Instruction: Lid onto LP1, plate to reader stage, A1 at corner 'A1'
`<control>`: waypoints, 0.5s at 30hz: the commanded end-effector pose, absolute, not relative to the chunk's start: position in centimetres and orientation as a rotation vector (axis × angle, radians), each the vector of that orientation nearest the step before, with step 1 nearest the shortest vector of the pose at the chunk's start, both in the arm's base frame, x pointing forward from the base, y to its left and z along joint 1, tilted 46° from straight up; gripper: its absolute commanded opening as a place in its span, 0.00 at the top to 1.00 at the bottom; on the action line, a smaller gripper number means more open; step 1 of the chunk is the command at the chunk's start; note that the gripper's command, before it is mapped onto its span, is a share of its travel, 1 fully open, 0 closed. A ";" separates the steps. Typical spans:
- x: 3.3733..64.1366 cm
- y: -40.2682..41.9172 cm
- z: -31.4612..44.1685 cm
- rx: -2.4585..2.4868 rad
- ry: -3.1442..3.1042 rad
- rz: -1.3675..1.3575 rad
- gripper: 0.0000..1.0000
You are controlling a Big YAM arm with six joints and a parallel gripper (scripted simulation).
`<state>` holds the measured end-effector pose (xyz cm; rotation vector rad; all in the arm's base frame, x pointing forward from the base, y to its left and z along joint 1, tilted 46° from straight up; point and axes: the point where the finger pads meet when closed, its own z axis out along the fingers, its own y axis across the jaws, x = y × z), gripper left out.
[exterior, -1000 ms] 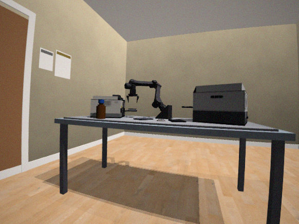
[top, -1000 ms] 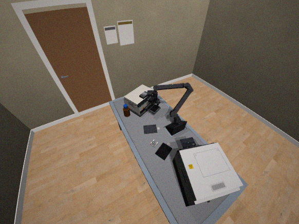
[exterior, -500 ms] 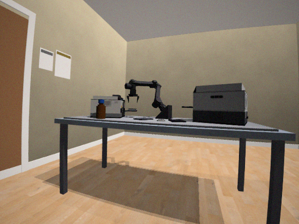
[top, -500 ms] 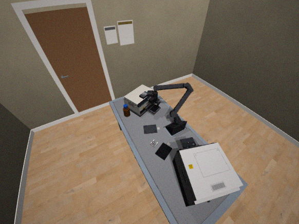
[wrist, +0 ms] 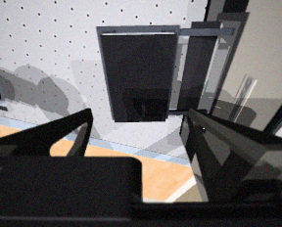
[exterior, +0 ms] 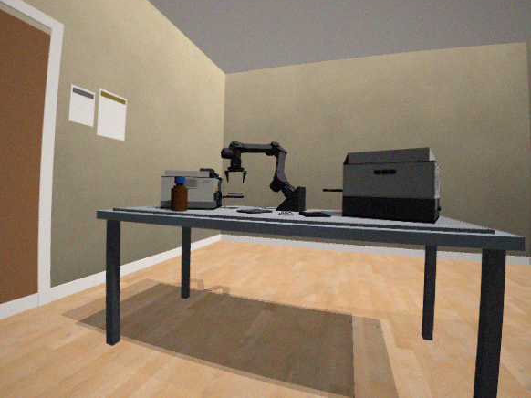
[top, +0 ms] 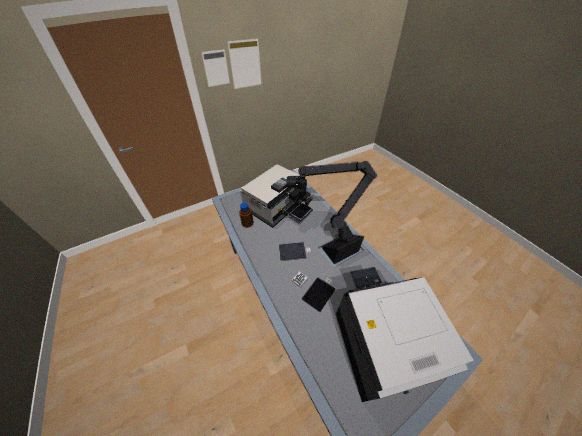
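My gripper (exterior: 235,182) (wrist: 140,113) is open and empty, pointing down above the dispenser's stage. The plate (top: 301,212) (exterior: 234,194) (wrist: 139,73) sits on that stage, with a smooth dark top and no wells showing; the seam between lid and plate cannot be made out. In the wrist view it lies beyond and between the fingertips. The reader's stage (top: 366,275) (exterior: 332,190) sticks out of the reader (top: 410,315) (exterior: 388,183) and looks empty. Two dark bench positions lie mid-bench, one nearer the dispenser (top: 292,251) and one nearer the reader (top: 319,294); their names are unreadable.
The dispenser (top: 270,185) (exterior: 192,193) stands close beside the gripper. The brown bottle (top: 246,217) (exterior: 179,198) with a blue cap stands upright at its outer side. A small printed marker (top: 299,278) lies between the bench positions, near the front edge. The arm's base is at the rear edge.
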<state>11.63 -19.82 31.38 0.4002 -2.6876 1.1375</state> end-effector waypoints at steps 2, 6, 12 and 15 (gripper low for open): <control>11.7 -20.2 32.0 0.390 -2.694 1.161 0.00; 11.5 -19.7 31.3 0.418 -2.688 1.139 0.00; 11.8 -19.7 31.9 0.423 -2.692 1.163 0.00; 11.8 -19.7 32.3 0.416 -2.695 1.173 0.00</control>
